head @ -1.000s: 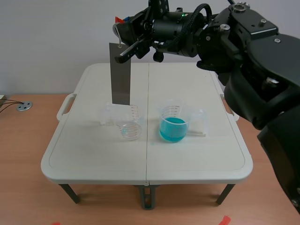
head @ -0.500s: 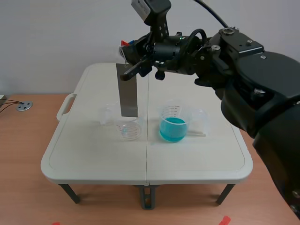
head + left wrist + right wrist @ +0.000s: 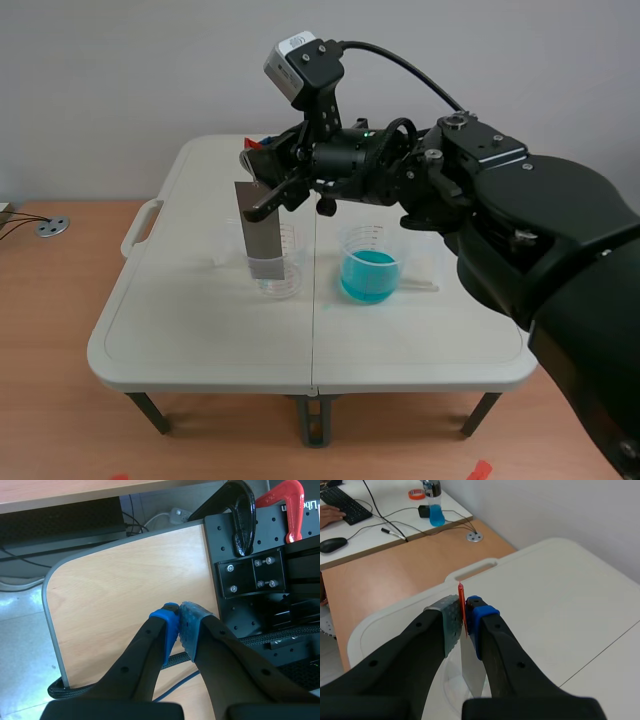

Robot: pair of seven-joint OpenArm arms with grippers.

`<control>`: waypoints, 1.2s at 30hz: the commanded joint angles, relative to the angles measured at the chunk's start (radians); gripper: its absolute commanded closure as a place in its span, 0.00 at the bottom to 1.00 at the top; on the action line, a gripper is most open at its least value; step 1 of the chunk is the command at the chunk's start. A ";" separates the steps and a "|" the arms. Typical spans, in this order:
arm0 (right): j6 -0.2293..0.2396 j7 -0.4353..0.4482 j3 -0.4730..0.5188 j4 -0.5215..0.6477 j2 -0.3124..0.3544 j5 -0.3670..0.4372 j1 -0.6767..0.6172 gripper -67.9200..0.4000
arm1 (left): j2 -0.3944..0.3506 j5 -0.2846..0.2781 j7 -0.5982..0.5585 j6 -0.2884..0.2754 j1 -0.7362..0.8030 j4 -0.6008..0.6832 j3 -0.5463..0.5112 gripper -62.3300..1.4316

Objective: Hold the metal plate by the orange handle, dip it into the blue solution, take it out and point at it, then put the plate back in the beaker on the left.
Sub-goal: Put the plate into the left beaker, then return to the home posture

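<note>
Bright, even light; soft shadows

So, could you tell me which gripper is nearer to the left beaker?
Right. The right gripper is above the left beaker, holding the plate dipped into it. The left gripper is over a wooden desk, no beaker in its view.

White table [image 3: 200, 320] on wood surface [image 3: 50, 380] (keyboard [image 3: 342, 502], mouse [image 3: 332, 544] beyond)

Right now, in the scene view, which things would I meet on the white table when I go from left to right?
Clear beaker, with the metal plate overlapping it → beaker of blue solution → clear container.
</note>
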 commanded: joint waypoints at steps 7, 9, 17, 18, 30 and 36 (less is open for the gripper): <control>-0.001 0.032 0.008 -0.025 -0.003 0.014 0.006 0.98 | 0.000 -0.006 -0.010 -0.005 0.015 0.010 0.001 0.93; -0.005 0.032 0.008 -0.026 -0.001 0.013 0.006 0.98 | 0.000 -0.006 -0.010 -0.005 0.015 0.010 0.001 0.93; -0.008 0.033 0.010 -0.026 0.003 -0.025 0.007 0.91 | 0.000 -0.006 -0.010 -0.005 0.015 0.010 0.001 0.93; -0.008 0.033 0.010 -0.026 0.003 -0.032 0.007 0.90 | 0.000 -0.006 -0.010 -0.005 0.015 0.010 0.001 0.93; -0.023 0.033 0.012 -0.026 0.008 -0.116 0.010 0.80 | 0.000 -0.006 -0.010 -0.005 0.015 0.010 0.001 0.93; -0.055 0.035 0.012 -0.026 0.034 -0.137 0.010 0.72 | 0.000 -0.006 -0.010 -0.005 0.015 0.010 0.001 0.93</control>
